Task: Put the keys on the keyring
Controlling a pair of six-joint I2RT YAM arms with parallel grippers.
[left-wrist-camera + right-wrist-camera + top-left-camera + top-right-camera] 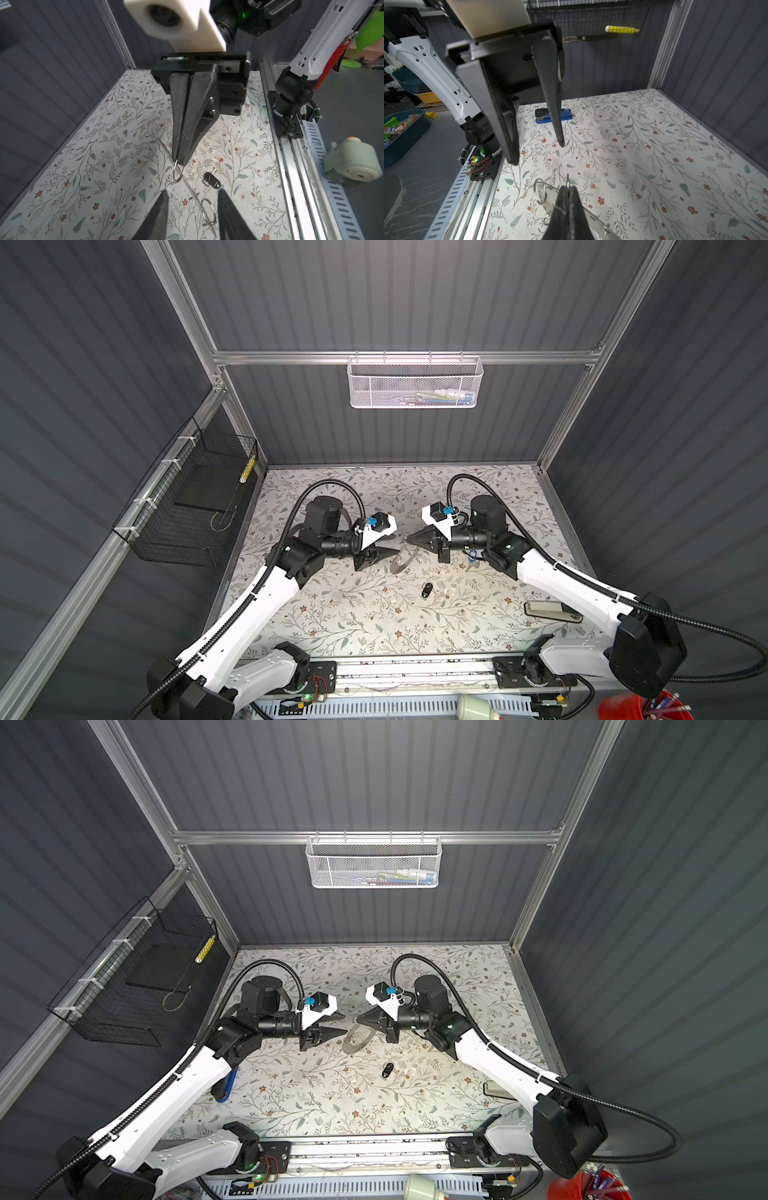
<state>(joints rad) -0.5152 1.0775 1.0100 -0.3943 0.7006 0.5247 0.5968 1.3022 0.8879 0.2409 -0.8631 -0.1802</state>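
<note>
Keyring (350, 1045), thin grey metal band, mid-frame in closed right pincer (357, 1020); left pincer (345, 1023) agape; open floral mat (332, 1102) below

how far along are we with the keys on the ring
Nothing is threaded yet. In hand: right gripper shut on the keyring, left gripper open facing it. To do: black key and blue-tagged key both lie loose on the table.

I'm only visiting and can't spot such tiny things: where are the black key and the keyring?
black key (426, 590): in a top view, middle of its black oval head.
keyring (595, 220): right wrist view, on its flat grey band.
</note>
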